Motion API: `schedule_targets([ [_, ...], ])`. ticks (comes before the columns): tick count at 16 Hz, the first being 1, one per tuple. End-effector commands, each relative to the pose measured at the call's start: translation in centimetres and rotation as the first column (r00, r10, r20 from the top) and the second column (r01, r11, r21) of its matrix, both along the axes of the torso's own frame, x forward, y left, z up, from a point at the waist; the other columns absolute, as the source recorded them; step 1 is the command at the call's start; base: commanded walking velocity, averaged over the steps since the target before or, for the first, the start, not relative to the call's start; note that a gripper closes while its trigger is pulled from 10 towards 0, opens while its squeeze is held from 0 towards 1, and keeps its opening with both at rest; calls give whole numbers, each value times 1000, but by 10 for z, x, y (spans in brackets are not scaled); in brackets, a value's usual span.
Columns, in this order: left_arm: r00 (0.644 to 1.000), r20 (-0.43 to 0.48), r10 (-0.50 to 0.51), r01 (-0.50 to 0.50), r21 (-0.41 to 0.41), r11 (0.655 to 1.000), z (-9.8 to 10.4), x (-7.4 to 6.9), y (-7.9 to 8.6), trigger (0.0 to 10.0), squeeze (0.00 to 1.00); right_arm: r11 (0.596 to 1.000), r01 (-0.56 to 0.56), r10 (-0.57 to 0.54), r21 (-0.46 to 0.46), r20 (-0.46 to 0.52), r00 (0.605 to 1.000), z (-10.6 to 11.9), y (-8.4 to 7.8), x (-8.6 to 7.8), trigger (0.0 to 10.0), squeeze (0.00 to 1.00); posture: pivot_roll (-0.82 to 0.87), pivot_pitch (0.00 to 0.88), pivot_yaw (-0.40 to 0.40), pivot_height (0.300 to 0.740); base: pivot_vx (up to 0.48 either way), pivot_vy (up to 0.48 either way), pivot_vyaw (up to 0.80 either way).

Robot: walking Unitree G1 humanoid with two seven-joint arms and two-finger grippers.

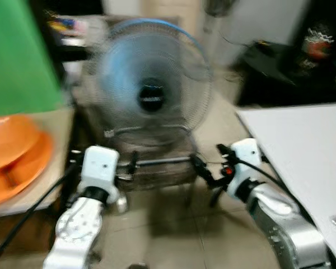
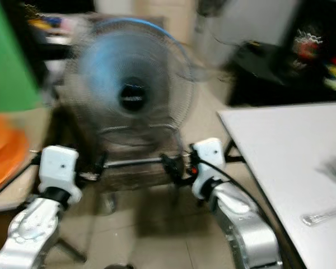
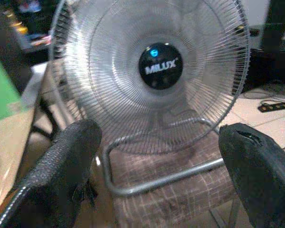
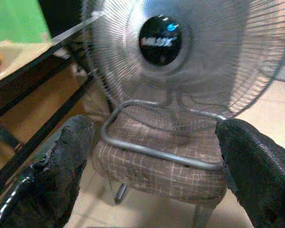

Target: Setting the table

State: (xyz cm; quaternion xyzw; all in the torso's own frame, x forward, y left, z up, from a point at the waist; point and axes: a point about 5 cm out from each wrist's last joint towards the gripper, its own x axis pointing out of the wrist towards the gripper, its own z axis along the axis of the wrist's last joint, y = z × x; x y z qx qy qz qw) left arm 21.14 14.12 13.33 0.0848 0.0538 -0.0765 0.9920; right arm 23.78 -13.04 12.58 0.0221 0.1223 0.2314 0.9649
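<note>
A stack of orange plates (image 1: 14, 157) lies on a beige table (image 1: 59, 120) at my left. At my right stands a white table (image 1: 308, 157) with a silver utensil (image 2: 325, 214) near its front edge. My left gripper (image 1: 129, 168) and right gripper (image 1: 210, 165) are held low in front of me between the two tables. Both are open and empty, as the left wrist view (image 3: 159, 135) and the right wrist view (image 4: 156, 130) also show. The head views are blurred.
Straight ahead a blue-rimmed wire fan (image 1: 151, 95) sits on a checked padded stool (image 4: 156, 171), close to both grippers. A green sheet (image 1: 17, 56) rises behind the plates. Dark furniture (image 1: 291, 61) stands at the back right. Tiled floor lies below.
</note>
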Motion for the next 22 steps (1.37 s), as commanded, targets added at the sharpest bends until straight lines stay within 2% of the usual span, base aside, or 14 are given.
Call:
schedule_targets([
  [1, 1000, 7, 3, -3, 8, 1000, 3, -1, 3, 10000, 0, 1000, -7, 7, 18, -6, 1000, 1, 0, -2, 10000, 1000, 85, 22, -23, 740, 0, 0, 800],
  [3, 1000, 1, 11, -11, 15, 1000, 1, -6, 8, 10000, 0, 999, -30, 30, 11, -10, 1000, -1, 2, -3, 10000, 1000, 91, 10, -29, 740, 0, 0, 800],
  [6, 1000, 12, 29, -29, 21, 999, 4, -4, 14, 10000, 0, 999, -42, 42, 22, -2, 999, 1, 6, 2, 10000, 1000, 98, 20, -32, 740, 294, 0, 800],
  [10, 999, 2, 52, -52, 19, 998, 2, -6, 18, 10000, 0, 999, -34, 34, 6, 10, 999, 1, 2, 0, 10000, 1000, 95, 21, -19, 740, 326, 0, 800],
  [12, 1000, 7, 24, -24, 16, 1000, 5, -4, 15, 10000, 0, 999, -10, 9, 49, 19, 1000, 5, 3, 1, 10000, 1000, 95, 27, -28, 740, 334, 0, 0],
  [13, 999, 1, 44, -44, 21, 999, 3, -6, 19, 10000, 0, 999, -13, 13, 49, 8, 1000, 3, 5, 0, 10000, 1000, 99, 31, -23, 740, 345, 0, 0],
  [15, 1000, 4, 11, -11, 31, 999, 5, -7, 15, 10000, 0, 999, -31, 31, 26, 2, 1000, 0, 6, -2, 10000, 1000, 107, 33, -27, 740, 347, 0, 0],
  [17, 1000, 9, 22, -22, 33, 999, 6, -6, 17, 10000, 0, 997, -75, 75, 31, 17, 997, 3, 11, -1, 10000, 1000, 112, 30, -31, 740, 351, 0, 800],
  [22, 1000, 22, 19, -20, 51, 999, 9, -6, 20, 10000, 0, 993, -102, 99, 53, 57, 993, 11, 13, 2, 10000, 1000, 127, 12, -39, 740, 339, 0, 640],
])
